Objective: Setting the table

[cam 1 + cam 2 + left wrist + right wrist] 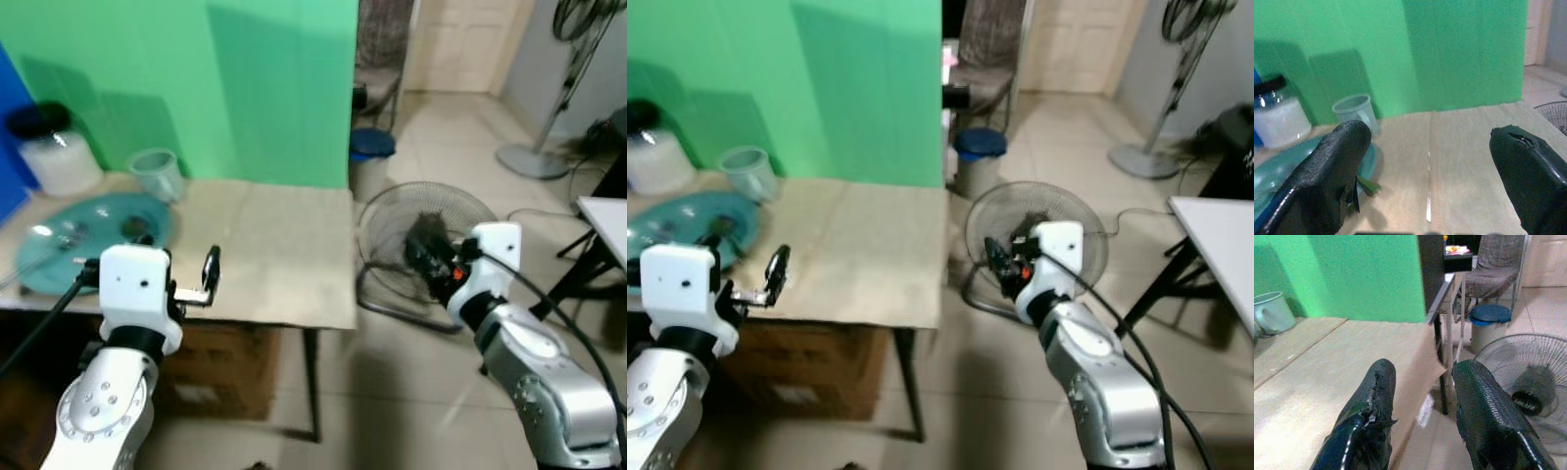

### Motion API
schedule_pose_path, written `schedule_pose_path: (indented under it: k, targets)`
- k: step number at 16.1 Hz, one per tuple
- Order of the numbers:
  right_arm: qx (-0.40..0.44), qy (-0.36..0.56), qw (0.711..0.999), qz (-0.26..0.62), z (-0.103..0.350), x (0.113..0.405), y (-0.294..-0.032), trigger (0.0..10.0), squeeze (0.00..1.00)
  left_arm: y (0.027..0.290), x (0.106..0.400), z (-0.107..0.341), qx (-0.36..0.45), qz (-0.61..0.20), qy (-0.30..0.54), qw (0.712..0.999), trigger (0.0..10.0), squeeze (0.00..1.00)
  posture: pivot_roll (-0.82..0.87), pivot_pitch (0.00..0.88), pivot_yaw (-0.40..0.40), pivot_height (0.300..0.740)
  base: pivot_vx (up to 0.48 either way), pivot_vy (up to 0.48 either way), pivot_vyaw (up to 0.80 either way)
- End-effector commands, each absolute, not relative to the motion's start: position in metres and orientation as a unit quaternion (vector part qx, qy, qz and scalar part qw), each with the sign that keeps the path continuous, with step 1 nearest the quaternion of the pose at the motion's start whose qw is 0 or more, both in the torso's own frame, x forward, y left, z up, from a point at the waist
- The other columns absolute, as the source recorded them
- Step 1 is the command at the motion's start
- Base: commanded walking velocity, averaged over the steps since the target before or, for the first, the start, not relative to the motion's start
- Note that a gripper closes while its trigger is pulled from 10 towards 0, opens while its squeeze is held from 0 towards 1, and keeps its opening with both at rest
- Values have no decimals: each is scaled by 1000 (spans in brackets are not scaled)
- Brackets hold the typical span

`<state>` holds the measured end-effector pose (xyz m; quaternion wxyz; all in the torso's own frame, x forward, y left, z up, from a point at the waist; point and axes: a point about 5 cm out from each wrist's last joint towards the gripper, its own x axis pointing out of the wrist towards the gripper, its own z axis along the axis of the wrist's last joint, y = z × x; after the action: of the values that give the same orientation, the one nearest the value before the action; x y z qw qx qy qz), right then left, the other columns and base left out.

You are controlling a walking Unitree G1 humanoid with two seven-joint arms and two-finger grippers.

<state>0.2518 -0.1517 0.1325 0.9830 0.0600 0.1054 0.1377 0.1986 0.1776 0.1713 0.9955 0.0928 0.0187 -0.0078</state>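
— Left eye view: what's on the table (284, 245)?
— A teal plate (93, 235) with cutlery lying on it at the left end, a translucent cup (157, 173) behind it, a white jar (54, 152) beside that.
— Open room?
— Bare tan surface runs to the right edge; a floor fan (421, 245) stands just past it.
— Jaws?
— Left gripper (1430, 176) spread wide, empty, over the near edge. Right gripper (1420, 416) parted, empty, off the right edge.

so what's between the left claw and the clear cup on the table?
The rim of the teal plate, with a utensil resting on it, sits between the left claw and the cup, clearest in the left wrist view.
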Motion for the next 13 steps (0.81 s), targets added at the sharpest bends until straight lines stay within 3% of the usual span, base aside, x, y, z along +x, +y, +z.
schedule_pose_path:
  k: [1,3,4,5,13]
  targets:
    - [60,102,983,139,135,251,-146,10000,0,181,200,170,102,-4,25,994,10000,0,-21,0,30,740,0,277,0]
    - [64,102,984,133,133,250,-148,10000,0,184,200,170,104,-5,26,994,10000,0,-24,0,32,740,0,274,0]
    - [95,101,982,131,133,250,-150,10000,325,187,201,170,106,-5,26,994,10000,0,-25,0,36,740,0,274,0]
    - [110,97,981,130,134,249,-151,10000,1000,188,201,171,104,-3,27,994,10000,0,-25,0,36,740,0,274,0]
    - [155,70,971,168,143,250,-138,10000,1000,191,197,171,100,5,29,994,10000,0,-12,0,27,740,0,279,0]
